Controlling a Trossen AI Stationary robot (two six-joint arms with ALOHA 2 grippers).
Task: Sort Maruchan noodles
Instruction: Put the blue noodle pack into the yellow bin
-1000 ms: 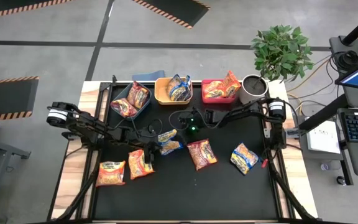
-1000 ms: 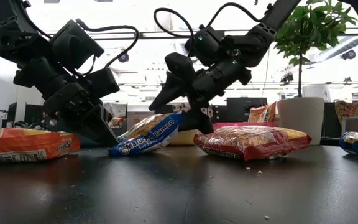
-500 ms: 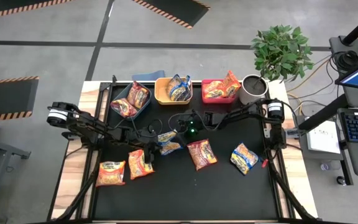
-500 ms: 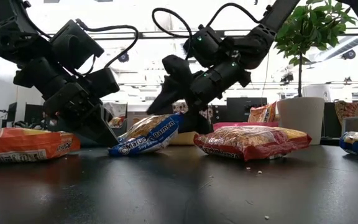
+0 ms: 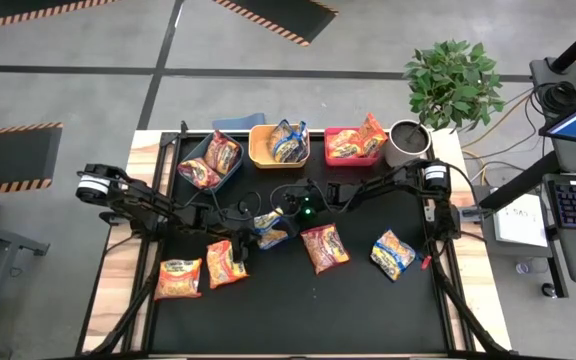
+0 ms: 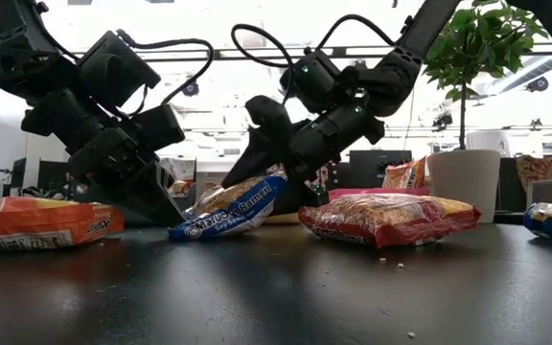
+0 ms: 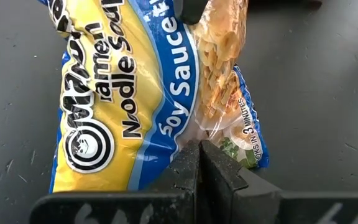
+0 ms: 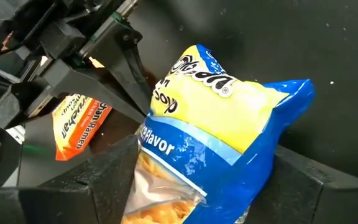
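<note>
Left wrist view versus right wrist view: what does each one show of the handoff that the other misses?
Left wrist only: the left gripper shut on the edge of the blue-trimmed yellow crinkly plastic ramen packet, "Soy Sauce" readable. Right wrist only: the right gripper open around that packet's other end, plus an orange-fronted ramen packet lying behind the left arm. Both: the same blue packet over the black tabletop.

I see a blue-trimmed packet tilted up near the tabletop's middle; a red one and another blue one lie flat toward the right edge, two orange ones toward the left edge.
</note>
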